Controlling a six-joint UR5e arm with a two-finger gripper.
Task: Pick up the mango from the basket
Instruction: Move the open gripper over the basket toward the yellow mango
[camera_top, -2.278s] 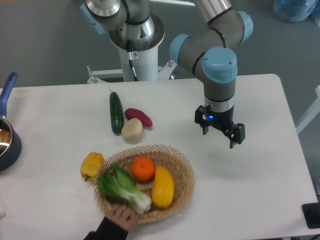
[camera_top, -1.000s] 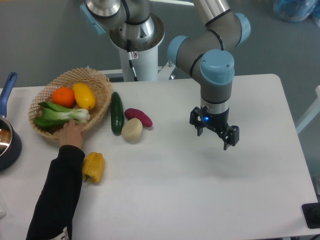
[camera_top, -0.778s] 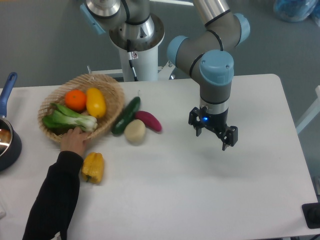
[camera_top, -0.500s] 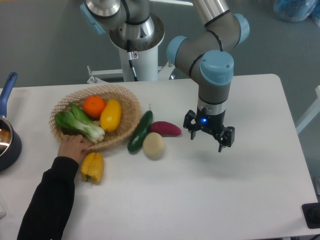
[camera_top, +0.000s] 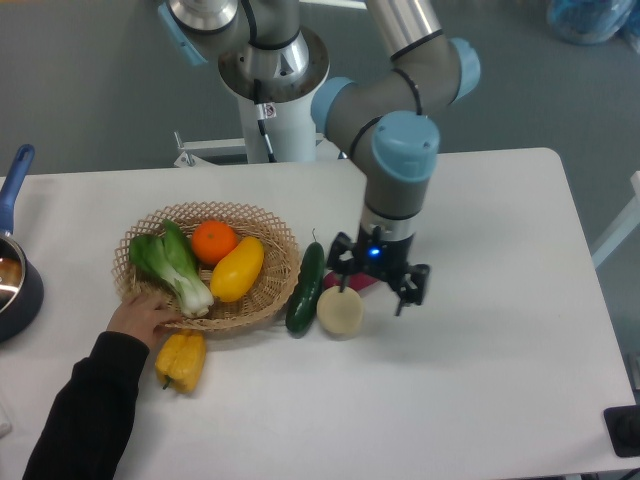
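**Mango not yet picked: gripper is empty and off to the side of the basket**

The mango (camera_top: 238, 269) lies in the basket (camera_top: 278, 288), tilted with one end toward the orange (camera_top: 214, 241) and the other toward the near rim. It touches the orange on its upper left, and the white stalk of a bok choy (camera_top: 174, 266) sits just beside it on the left. Nothing grips it; its top surface is clear of other items.

A person's hand (camera_top: 143, 317) rests at the near left rim of the basket, with a yellow bell pepper (camera_top: 180, 360) on the table just below it.

Just outside the basket's right edge lies a cucumber (camera_top: 305, 287), and beside that a pale round potato (camera_top: 340, 311). A reddish sweet potato (camera_top: 362, 283) is mostly hidden behind the arm's tool.

The gripper (camera_top: 374, 283) hangs over the potato and sweet potato, beyond the cucumber from the basket. Its two fingers are spread wide and hold nothing.

Judging from this, the task is at the approach stage: no grasp, no lift. What remains is to bring the gripper over the basket, line the fingers across the mango's narrow width, descend, close and lift. The orange and the bok choy crowd the mango, so finger placement looks tight, and the hand at the rim suggests the basket may not hold its position.
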